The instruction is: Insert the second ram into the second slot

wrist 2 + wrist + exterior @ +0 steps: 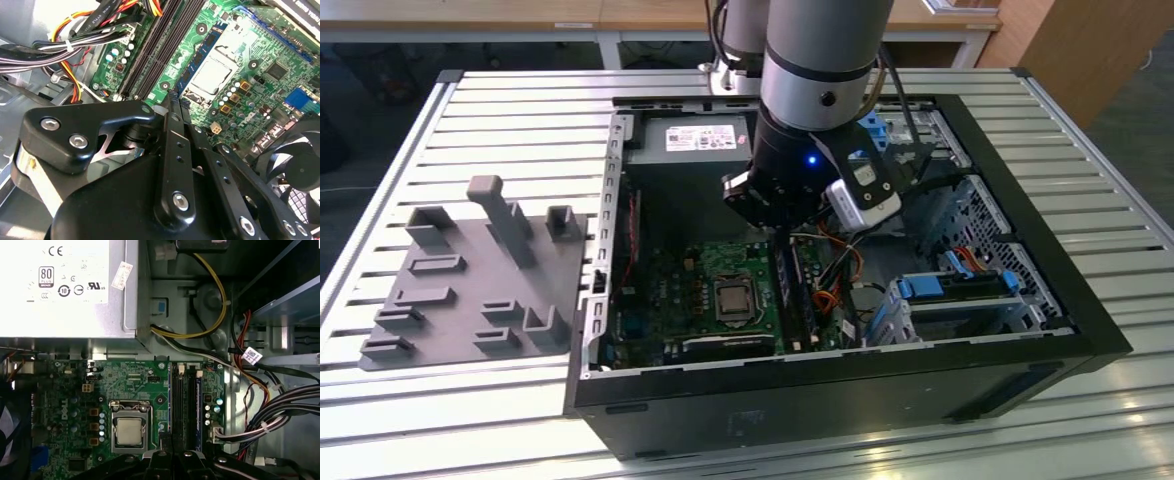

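If the stick comes down slightly askew to the memory slots point(186, 410), its edge could ride a slot wall and jam. It could also land in the wrong slot, since they sit side by side on the motherboard point(125, 385). The gripper point(172, 96) looks pinched tight on the second ram point(202, 55) (going by the second wrist view) — the blue stick runs out from the fingertips, parallel to the slots and seemingly just above them.
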`<state>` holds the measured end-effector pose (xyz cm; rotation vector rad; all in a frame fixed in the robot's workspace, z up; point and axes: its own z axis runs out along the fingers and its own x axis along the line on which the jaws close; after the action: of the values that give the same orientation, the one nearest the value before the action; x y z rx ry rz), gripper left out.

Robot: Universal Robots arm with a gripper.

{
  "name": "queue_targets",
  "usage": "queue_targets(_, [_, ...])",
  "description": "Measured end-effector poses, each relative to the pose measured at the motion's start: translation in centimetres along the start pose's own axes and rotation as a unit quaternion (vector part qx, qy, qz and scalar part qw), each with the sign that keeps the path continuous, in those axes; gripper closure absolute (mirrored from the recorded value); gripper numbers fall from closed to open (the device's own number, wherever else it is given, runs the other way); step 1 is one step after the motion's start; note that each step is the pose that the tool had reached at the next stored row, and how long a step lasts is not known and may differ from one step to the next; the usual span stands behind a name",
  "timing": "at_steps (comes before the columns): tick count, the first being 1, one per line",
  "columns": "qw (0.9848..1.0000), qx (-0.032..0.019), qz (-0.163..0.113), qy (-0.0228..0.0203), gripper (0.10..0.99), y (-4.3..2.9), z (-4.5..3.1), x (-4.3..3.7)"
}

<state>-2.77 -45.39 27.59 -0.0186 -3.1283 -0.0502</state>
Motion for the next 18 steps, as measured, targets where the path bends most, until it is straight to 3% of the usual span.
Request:
queue_targets(5, [1.0000, 0.0000, 0.000, 0.0000, 0.969, -0.02, 0.76, -0.01])
queue_targets(11, [1.0000, -0.0001, 0.000, 0.0003, 0.969, -0.03, 0.90, -0.01])
queue_targets(15, [1.0000, -0.0001, 0.001, 0.0038, 0.969, -0.05, 1.42, -0.02])
queue_targets(18, [1.0000, 0.0000, 0.002, 0.0041, 0.969, -0.21, 1.77, -0.04])
